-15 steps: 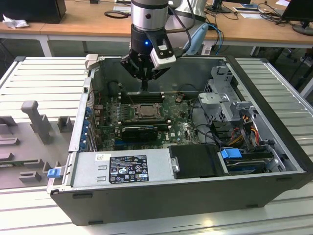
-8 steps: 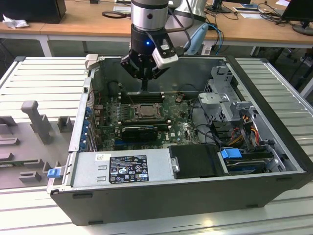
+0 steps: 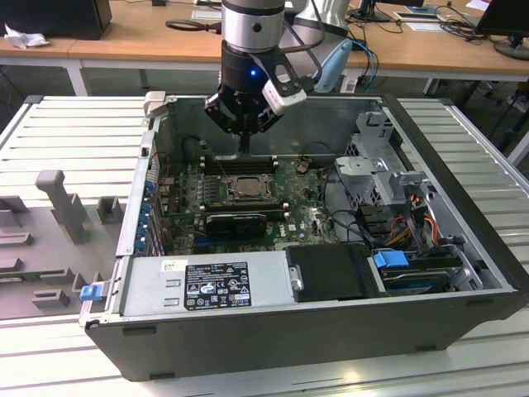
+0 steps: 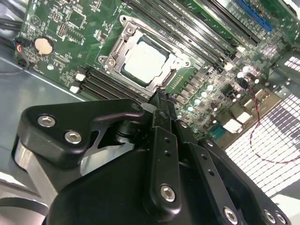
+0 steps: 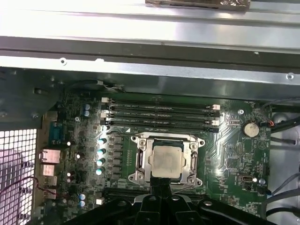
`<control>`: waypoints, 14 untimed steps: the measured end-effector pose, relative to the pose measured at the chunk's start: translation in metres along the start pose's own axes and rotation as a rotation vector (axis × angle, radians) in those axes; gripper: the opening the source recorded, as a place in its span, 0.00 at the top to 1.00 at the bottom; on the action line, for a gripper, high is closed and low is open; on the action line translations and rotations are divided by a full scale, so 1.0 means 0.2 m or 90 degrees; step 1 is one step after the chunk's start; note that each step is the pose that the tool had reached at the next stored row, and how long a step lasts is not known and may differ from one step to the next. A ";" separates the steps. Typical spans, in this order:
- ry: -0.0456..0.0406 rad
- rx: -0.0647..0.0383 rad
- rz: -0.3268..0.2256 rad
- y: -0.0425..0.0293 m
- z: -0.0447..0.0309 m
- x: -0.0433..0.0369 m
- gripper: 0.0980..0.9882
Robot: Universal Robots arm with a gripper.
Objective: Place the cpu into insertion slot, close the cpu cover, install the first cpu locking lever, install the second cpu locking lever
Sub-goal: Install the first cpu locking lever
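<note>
The cpu [image 5: 165, 161] is a pale square chip lying flat in the insertion slot [image 5: 132, 177] on the green motherboard; it also shows in the exterior view [image 3: 245, 187] and the second wrist view [image 4: 144, 60]. The silvery cpu cover [image 5: 186, 161] lies down around the chip, which shows through its cut-out. My gripper [image 3: 245, 150] hangs above the board just behind the socket, over the memory slots. Its black fingers [image 4: 161, 101] are pressed together with nothing between them, their tip near the socket's edge [image 5: 161, 187]. How the locking levers sit I cannot tell.
Long black memory slots [image 5: 159, 112] run beside the socket. A black card [image 3: 235, 222] lies in front of it, then the grey power supply [image 3: 207, 285]. A drive cage [image 3: 388, 174] and cables fill the exterior view's right. Case walls [image 3: 136, 190] ring the board.
</note>
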State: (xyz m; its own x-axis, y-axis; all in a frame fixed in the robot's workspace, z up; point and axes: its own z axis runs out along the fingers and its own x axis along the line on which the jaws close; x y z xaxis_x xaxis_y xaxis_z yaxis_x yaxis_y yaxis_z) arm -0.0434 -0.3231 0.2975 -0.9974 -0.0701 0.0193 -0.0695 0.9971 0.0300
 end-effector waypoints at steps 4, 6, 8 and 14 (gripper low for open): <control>-0.0011 0.000 -0.033 0.001 0.002 0.009 0.99; -0.0055 -0.002 -0.034 0.004 0.010 0.058 0.99; -0.0083 -0.002 -0.034 0.007 0.019 0.110 0.99; -0.0097 -0.001 -0.024 0.036 0.096 0.225 0.99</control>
State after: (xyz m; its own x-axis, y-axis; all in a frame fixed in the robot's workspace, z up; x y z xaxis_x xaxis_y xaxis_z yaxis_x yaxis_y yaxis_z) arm -0.0892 -0.3185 0.2794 -0.9943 -0.1064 0.0029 -0.1063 0.9938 0.0321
